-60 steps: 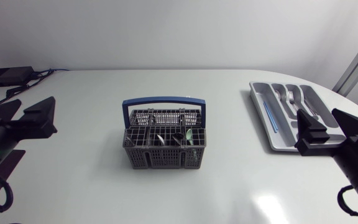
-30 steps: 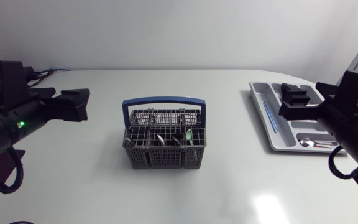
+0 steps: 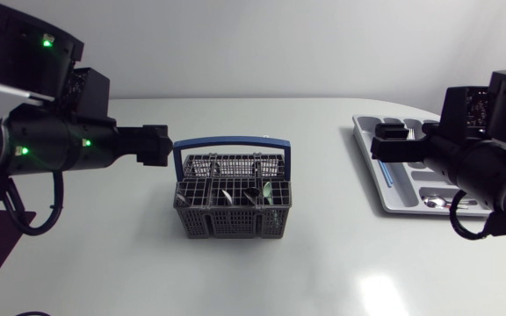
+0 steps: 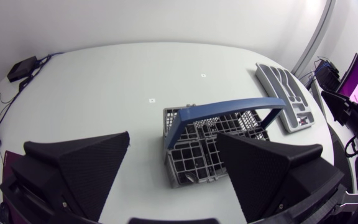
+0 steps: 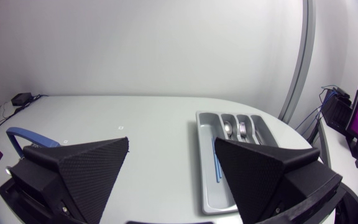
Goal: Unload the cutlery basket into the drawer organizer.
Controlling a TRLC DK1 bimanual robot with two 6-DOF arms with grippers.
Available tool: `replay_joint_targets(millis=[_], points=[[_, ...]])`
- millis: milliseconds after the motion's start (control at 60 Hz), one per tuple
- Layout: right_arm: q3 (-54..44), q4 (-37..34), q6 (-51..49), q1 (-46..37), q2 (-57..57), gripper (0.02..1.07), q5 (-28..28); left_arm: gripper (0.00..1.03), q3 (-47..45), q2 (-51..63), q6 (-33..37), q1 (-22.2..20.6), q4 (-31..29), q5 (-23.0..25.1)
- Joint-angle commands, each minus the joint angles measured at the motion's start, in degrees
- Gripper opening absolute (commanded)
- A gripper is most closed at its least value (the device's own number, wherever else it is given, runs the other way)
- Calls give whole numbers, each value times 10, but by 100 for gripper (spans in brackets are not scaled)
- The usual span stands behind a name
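1. While the cutlery basket (image 3: 233, 197) stands mid-table, well apart from the drawer organizer (image 3: 365, 149), it holds a few things in its front compartments: silvery and dark pieces (image 3: 251, 188) and one pale green item (image 3: 266, 189). I cannot tell what kinds they are.
2. Its blue handle (image 3: 232, 141) arches upright over the basket.
3. State of my left gripper (image 3: 155, 145): fingers apart, nothing held, hovering just beside the handle's left end.
4. State of my right gripper (image 5: 172, 142): fingers apart, nothing held, raised over the organizer's basket-side edge.
5. Judgement: the step in hand is the approach for a pick. To do it well, descend clear of the arch, straddle one piece only and grip it high.
6. Organizer contents: a spoon (image 5: 228, 129) and a fork (image 5: 242, 129) in the far slots, two blue sticks (image 5: 215, 158) in the long side slot, and a second spoon (image 3: 437, 203) in the cross compartment.
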Motion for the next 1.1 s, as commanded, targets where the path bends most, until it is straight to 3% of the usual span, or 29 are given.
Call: replay_joint_targets(millis=[0,133,250,517,600,733,1083], points=[[39,-42,43,8,27,102,9,98,49,29,-21,5,-36,18],[79,-107,73,23,52,102,3,98,90,61,-23,8,-99,30],[132,-187,94,39,90,102,-11,91,111,75,-23,10,-131,48],[244,-369,129,56,171,102,-96,91,99,75,-51,7,-143,96],[255,-391,145,59,177,102,-111,91,98,72,-61,7,-144,105],[275,-432,171,67,186,98,-140,91,92,71,-79,17,-150,166],[315,-508,278,87,222,88,-223,91,65,77,-91,3,-146,175]])
